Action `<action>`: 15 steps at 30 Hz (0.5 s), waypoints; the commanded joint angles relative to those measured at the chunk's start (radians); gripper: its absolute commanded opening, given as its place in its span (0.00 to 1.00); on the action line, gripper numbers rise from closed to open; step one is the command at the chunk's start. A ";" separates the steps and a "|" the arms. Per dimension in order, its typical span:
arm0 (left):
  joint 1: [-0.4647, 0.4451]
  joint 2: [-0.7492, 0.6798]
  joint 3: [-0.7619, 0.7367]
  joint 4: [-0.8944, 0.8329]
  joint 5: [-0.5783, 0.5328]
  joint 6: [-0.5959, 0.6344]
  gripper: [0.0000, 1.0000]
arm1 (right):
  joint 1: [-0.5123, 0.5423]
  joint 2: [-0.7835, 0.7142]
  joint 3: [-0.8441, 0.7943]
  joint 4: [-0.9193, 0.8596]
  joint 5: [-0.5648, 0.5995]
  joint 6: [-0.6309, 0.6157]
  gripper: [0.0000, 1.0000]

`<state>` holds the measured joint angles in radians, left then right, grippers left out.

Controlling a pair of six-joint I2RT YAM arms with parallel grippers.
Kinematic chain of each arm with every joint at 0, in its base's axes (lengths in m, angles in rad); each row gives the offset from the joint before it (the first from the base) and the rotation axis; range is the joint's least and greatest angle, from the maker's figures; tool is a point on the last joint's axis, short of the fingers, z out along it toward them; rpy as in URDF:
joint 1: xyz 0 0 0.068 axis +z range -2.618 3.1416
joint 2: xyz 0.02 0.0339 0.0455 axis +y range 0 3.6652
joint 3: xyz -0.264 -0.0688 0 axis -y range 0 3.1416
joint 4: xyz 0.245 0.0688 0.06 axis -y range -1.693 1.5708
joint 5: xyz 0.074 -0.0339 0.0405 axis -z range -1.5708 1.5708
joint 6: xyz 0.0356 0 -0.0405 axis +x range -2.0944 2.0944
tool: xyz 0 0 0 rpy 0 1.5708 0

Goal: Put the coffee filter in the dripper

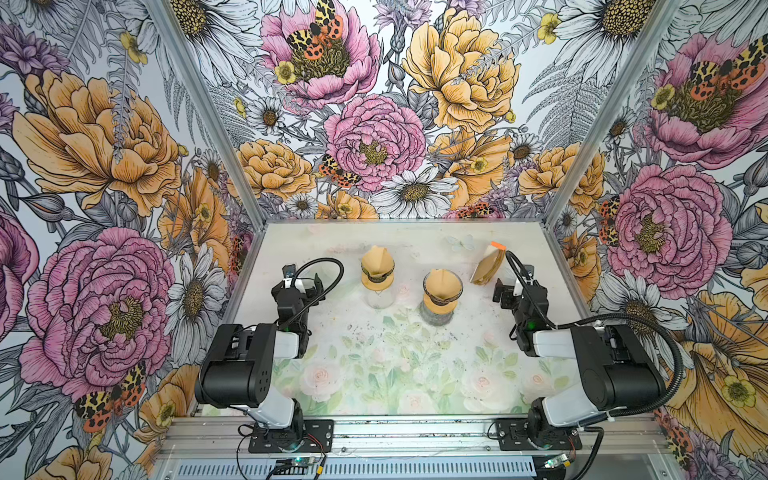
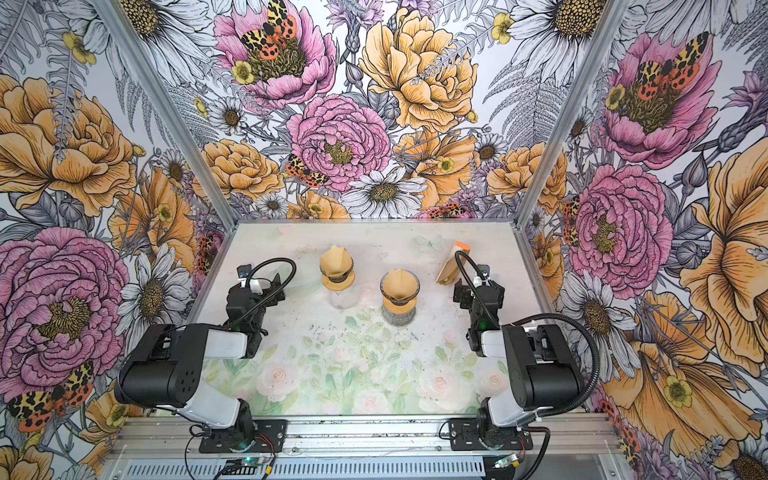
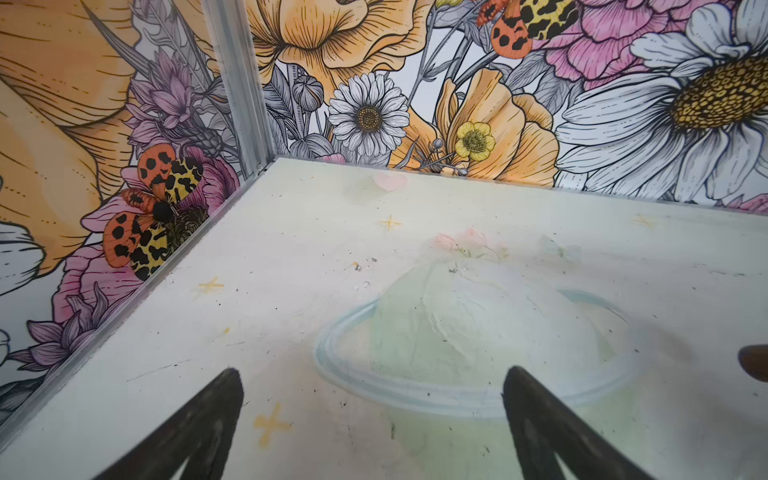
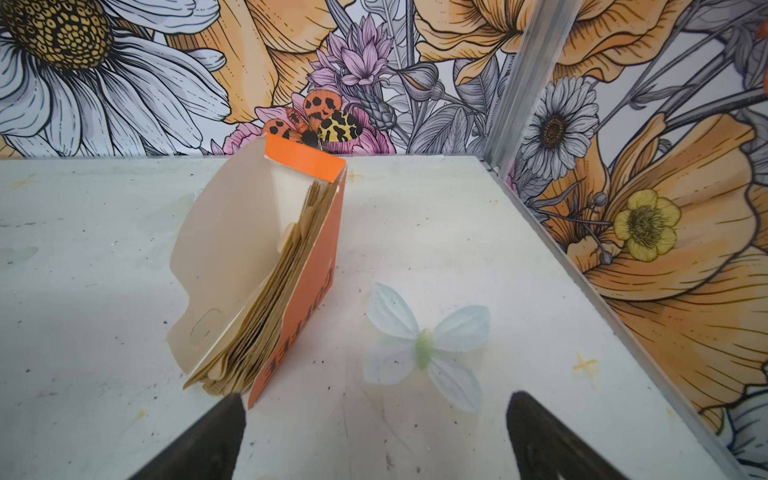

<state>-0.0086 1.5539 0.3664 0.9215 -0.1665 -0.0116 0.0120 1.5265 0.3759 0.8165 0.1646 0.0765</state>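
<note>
Just ahead of my right jaws, brown paper filters fill a matt orange cardboard box; the counter looks matt, scuffed, speckled.

the filter box stands on the table just ahead of the right gripper fingers, a filter stack in it. between both grippers' fingers stand the far dripper, nearer the left gripper, and the near dripper, each with a filter inside.
</note>
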 commanded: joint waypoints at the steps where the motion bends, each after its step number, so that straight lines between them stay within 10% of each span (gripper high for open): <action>1: 0.007 -0.002 0.013 0.019 0.045 0.023 0.99 | -0.023 0.009 0.022 0.033 -0.057 0.002 1.00; 15: 0.007 -0.002 0.013 0.019 0.046 0.022 0.99 | -0.033 0.009 0.018 0.041 -0.077 0.007 1.00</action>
<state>-0.0086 1.5539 0.3664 0.9215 -0.1440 0.0002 -0.0143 1.5269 0.3759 0.8215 0.1120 0.0772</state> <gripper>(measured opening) 0.988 0.995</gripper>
